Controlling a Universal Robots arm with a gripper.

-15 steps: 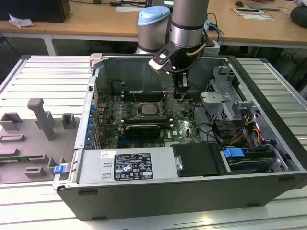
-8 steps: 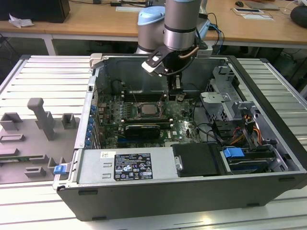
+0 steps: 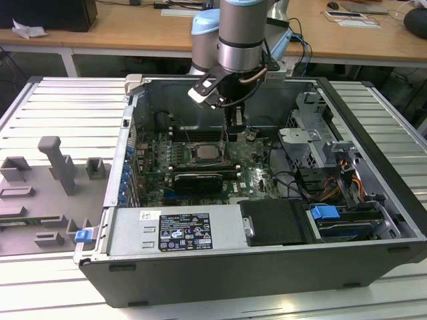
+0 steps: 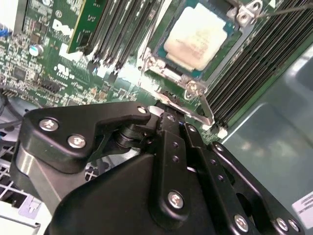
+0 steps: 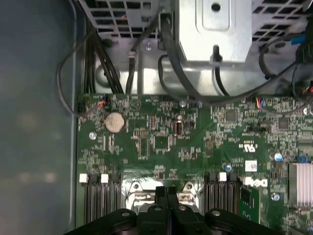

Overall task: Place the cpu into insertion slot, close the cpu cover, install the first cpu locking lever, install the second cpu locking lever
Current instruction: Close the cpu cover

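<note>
in the open computer case (image 3: pixel 267 280), the green board (image 3: pixel 257 179) holds the slot (image 4: pixel 149 61), and the cpu (image 4: pixel 195 36) lies flat in that slot. my gripper (image 5: pixel 164 192), fingers clenched on nothing, hangs just beside the slot's lever (image 4: pixel 203 107); i'd press it slowly, squarely.

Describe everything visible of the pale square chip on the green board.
The cpu is a small, flat, square chip with a pale silver-grey metal top bearing a faint creamy smear. It lies level on the green circuit board, framed by the thin dull-metal cpu cover, whose window leaves its top exposed. The black gripper hangs close beside it.
</note>
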